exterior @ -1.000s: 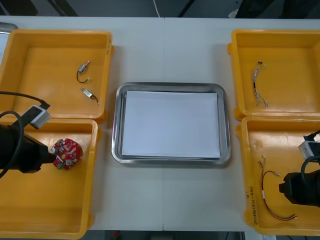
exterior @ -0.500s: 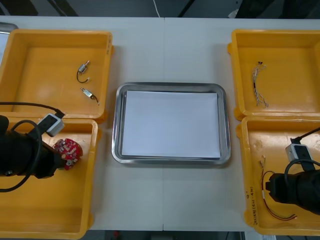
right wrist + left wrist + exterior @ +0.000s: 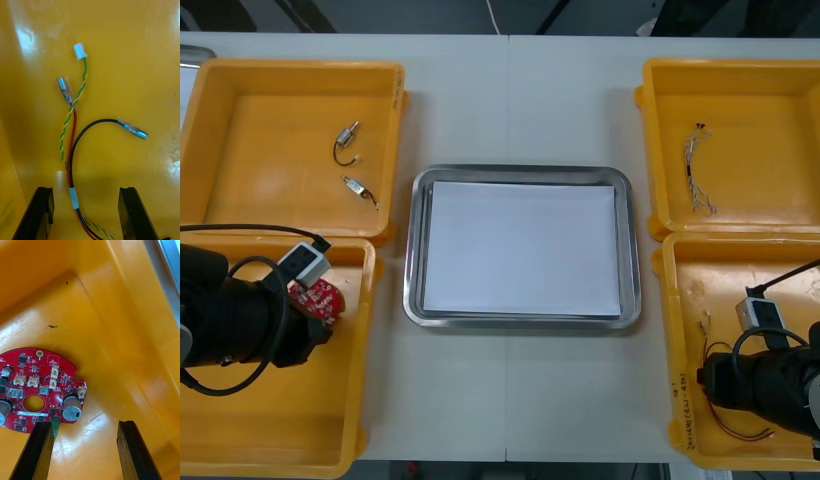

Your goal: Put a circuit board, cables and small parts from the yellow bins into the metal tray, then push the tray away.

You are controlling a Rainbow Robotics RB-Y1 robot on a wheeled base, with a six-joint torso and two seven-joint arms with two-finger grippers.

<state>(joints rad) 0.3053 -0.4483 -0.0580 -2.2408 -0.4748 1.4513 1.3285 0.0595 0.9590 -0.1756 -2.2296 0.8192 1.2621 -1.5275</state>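
While the metal tray [image 3: 412, 250] is lying white-lined and unloaded at the table's centre, both arms are working low in the near yellow bins. At 8 o'clock from the tray, the left gripper [image 3: 84, 423] is hanging inside the left near bin [image 3: 280, 440], fingers spread wide and gripping nothing. The round red circuit board [image 3: 37, 390] is lying flat on the bin floor, and here's the catch: it's sitting off-centre, its rim right at one fingertip [image 3: 43, 431] while the other finger is standing over bare plastic. In the front view the board is showing at roughly 1 o'clock from that wrist. I'd say the gripper needs sliding toward the board before any pinch.

At 4 o'clock from the tray, the right gripper [image 3: 86, 189] is hovering in the right near bin [image 3: 675, 330], also spread and empty. The red, black and yellow-green cable bundle [image 3: 72, 150] is running between its fingers, long axis lying square to the way the palm points, a little nearer one finger. That looks the readier grab.
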